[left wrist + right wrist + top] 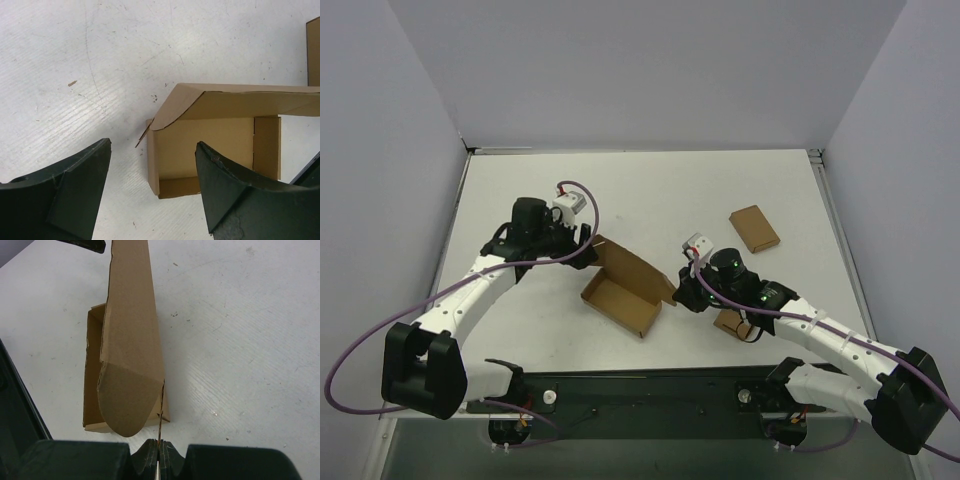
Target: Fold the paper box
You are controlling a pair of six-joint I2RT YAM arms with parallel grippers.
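So the paper box [625, 290] sits mid-frame on the bench [650, 190], lid flap up; right tool [159, 452] is pinched tight on that flap's edge, left tool [152, 150] hangs wide open, empty.

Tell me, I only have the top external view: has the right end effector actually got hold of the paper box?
Observer: Yes; its wrist view shows the right end effector shut on a thin edge of the paper box, seen edge-on.
Operator: And the left?
Observer: The left end effector is open, the box's corner showing between its fingers.
Operator: What's at the lid's end?
Observer: A rounded tab, creased off the lid, pointing toward the right end effector.
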